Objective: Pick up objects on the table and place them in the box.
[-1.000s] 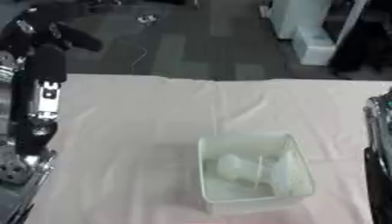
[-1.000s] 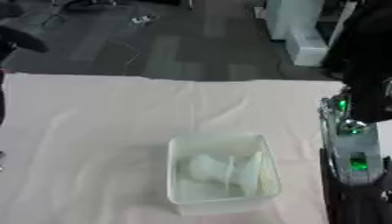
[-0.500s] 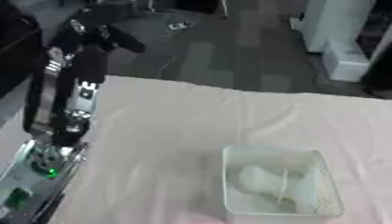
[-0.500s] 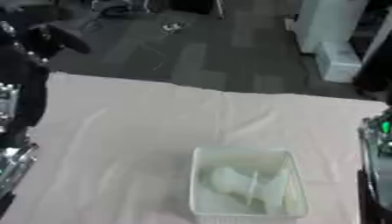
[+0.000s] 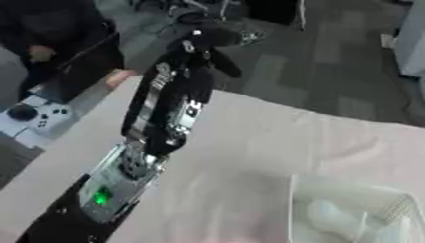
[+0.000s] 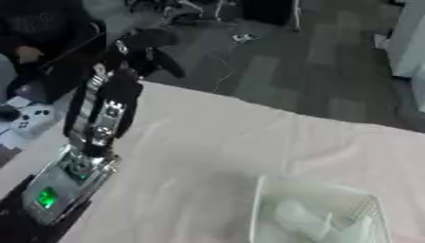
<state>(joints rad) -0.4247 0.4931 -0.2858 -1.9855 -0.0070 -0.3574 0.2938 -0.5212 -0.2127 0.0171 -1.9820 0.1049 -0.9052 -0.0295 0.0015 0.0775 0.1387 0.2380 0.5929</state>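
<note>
Box (image 5: 353,216): low right on desk (image 5: 249,142), pale items inside, possibly cloth.
Left robot hand (image 5: 199,45): raised far-left of box; fingers unclear.

wide bare tablecloth (image 5: 249,142) mid-table, box (image 6: 319,216) blocking lower right, left hand (image 5: 199,45) raised at far-left edge

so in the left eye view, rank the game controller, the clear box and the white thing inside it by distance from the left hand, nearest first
1. Game controller, at the left edge, off the table, nearest the left hand.
2. Clear box, lower right on the table.
3. White thing inside the box, slightly farther, by the bottom edge.
</note>
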